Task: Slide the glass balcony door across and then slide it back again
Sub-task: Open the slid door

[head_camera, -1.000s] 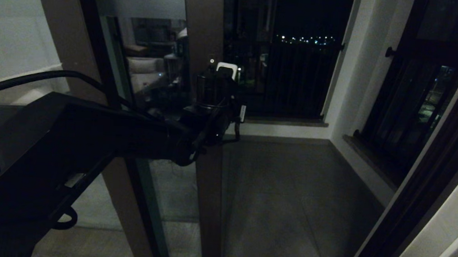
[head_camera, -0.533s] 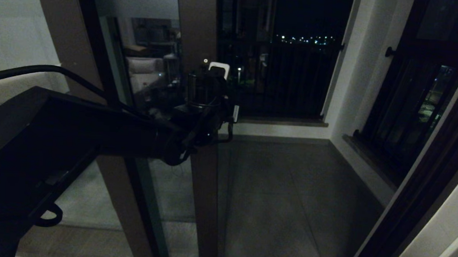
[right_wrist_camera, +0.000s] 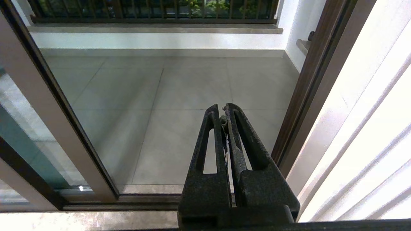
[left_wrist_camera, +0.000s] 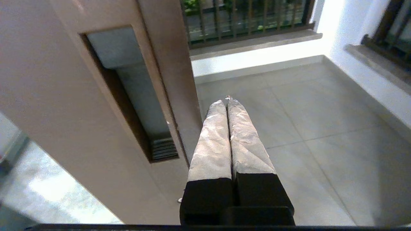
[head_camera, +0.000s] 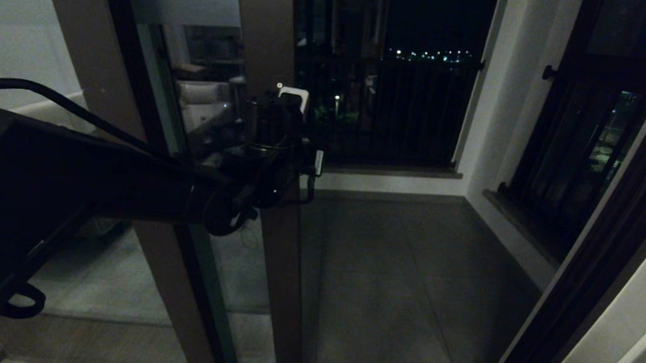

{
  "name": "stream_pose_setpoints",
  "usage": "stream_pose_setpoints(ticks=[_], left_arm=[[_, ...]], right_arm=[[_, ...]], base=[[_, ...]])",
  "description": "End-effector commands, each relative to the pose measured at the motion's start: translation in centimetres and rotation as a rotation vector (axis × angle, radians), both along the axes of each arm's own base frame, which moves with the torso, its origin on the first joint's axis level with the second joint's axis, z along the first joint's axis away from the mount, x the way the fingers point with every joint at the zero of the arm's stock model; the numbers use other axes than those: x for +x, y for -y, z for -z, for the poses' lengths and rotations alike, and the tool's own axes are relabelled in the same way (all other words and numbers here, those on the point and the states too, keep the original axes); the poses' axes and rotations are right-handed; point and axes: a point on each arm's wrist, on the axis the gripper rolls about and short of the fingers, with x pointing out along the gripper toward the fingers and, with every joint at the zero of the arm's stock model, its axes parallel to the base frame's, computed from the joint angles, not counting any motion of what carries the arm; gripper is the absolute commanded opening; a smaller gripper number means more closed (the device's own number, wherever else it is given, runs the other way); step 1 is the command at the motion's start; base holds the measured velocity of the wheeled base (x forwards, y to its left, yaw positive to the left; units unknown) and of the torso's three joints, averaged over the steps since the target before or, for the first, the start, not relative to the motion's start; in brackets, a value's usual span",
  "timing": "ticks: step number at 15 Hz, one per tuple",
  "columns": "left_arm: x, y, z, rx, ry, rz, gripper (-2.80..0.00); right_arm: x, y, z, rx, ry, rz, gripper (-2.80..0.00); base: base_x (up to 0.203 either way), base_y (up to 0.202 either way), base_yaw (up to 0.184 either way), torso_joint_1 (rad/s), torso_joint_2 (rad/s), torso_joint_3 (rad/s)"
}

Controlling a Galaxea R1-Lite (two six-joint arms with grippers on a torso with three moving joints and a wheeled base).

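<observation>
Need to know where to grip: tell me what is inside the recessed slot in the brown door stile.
The narrow recessed handle slot in the dark brown-framed glass balcony door holds a grey inner wall and a ribbed strip at one end. Its dark side is in shadow. Nothing is inserted; the shut left gripper is beside the stile.

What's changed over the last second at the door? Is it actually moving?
Yes. The glass balcony door has slid toward the head view's left, widening the opening onto the balcony. The left gripper, shut and holding nothing, has travelled left with the door's edge, beside the recessed handle slot. Nothing was gripped or released. The right gripper stays shut, and the balcony railing is unchanged.
</observation>
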Motion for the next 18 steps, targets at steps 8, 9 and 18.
stream_pose_setpoints(ticks=[8, 9, 18], left_arm=[[0.1, -1.8, -0.4, 0.004, 0.005, -0.048, -2.80], [0.1, -2.0, -0.2, 0.008, -0.002, -0.051, -2.80], [0.4, -3.6, -0.5, 0.004, -0.002, -0.085, -2.80]], right_arm=[[0.0, 0.0, 0.0, -0.001, -0.002, -0.001, -2.80], [0.0, 0.0, 0.0, -0.001, -0.002, -0.001, -2.80], [0.0, 0.0, 0.0, -0.001, -0.002, -0.001, -2.80]], base=[[0.000, 0.000, 0.000, 0.000, 0.00, 0.000], [0.000, 0.000, 0.000, 0.000, 0.00, 0.000], [0.000, 0.000, 0.000, 0.000, 0.00, 0.000]])
